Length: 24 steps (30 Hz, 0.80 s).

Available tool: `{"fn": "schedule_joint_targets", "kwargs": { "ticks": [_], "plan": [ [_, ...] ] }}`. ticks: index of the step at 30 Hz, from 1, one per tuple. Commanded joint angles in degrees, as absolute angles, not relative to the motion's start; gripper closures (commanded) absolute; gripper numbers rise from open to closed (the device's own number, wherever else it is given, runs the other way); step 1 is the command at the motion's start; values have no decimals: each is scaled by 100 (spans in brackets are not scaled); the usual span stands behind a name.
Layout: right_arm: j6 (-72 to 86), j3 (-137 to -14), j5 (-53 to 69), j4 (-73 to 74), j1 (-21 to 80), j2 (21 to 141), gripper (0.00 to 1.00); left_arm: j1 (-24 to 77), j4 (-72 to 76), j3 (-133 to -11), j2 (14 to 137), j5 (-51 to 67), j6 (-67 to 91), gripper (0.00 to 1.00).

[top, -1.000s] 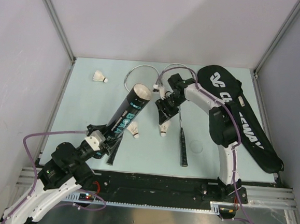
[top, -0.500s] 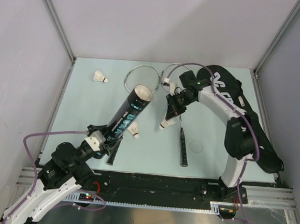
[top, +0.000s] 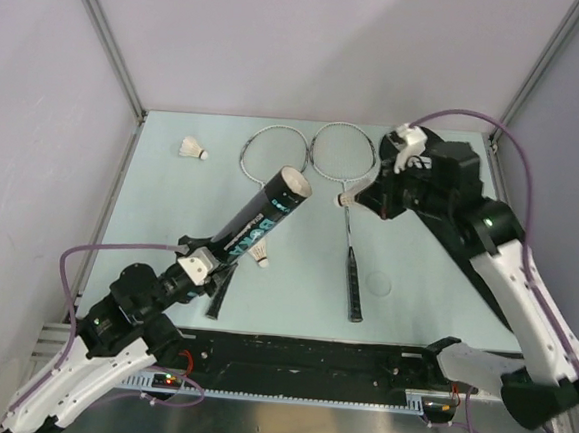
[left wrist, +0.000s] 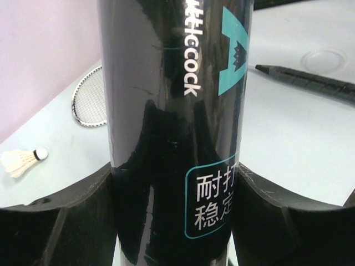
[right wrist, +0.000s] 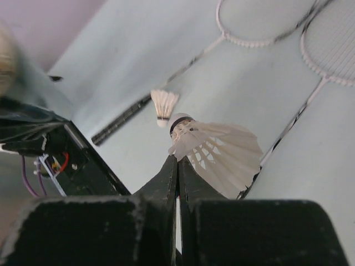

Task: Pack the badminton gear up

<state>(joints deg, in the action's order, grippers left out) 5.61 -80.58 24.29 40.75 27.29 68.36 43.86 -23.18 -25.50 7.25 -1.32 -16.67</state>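
My left gripper is shut on the black tube, which slants up with its open mouth toward the table's middle. My right gripper is shut on the feather edge of a white shuttlecock, held in the air to the right of the tube's mouth. Two silver rackets lie flat with heads at the back. A second shuttlecock lies below the tube, a third at the back left.
The rackets' black handles point toward the near edge. A faint round mark is on the mat beside the right handle. Grey walls with metal posts enclose the table. My raised right arm covers the right side.
My right gripper has closed on a shuttlecock that lay by the racket shaft and lifted it up and to the right. The tube's mouth has swung slightly right.
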Motion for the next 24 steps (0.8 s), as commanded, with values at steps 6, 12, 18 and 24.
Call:
{"fn": "schedule_joint_targets", "kwargs": {
  "ticks": [6,12,18,24],
  "plan": [
    [933,-8029,1613,3445,3447,5131,100,4376,-2662,-3566,1433,-79,-2696,61],
    [838,-8088,1614,3649,3866,4687,100,4373,-2962,-3824,1682,129,-2987,61],
    [872,-8086,1783,3733,4131,4591,100,4372,-3071,-3897,1966,207,-3209,61],
    [747,-8086,1576,3635,4550,4758,100,4374,-3093,-3917,2104,542,-3447,61]
  ]
}}
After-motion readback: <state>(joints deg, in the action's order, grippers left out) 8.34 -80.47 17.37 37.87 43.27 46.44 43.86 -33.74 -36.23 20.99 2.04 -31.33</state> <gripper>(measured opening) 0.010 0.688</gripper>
